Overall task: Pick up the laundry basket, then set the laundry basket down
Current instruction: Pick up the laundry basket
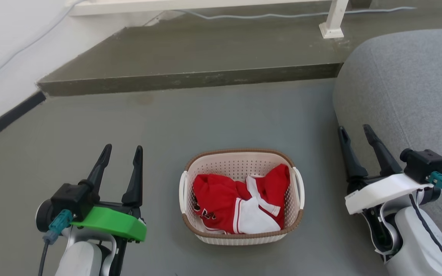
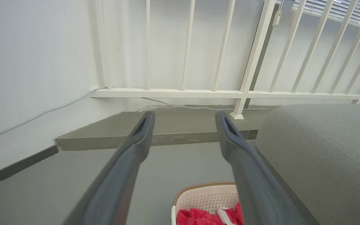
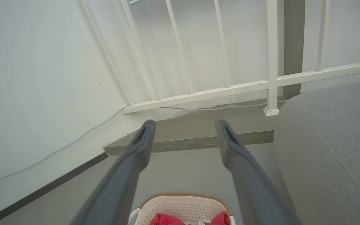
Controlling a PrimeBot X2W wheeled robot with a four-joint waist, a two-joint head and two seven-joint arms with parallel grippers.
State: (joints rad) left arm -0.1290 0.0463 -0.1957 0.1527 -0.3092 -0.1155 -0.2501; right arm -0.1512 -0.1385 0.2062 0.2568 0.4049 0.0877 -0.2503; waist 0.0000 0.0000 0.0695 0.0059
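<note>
Head view: cream perforated laundry basket [image 1: 240, 234], brown rim, white handles.

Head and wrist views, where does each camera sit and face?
Head view: on the head, looking down at the laundry basket; left hand and right hand, both open, flank it.
Left wrist view: on that wrist, looking along its fingers toward the railing.
Right wrist view: likewise, along its own fingers.
Both wrist views share the laundry basket, railing and grey sofa.
</note>
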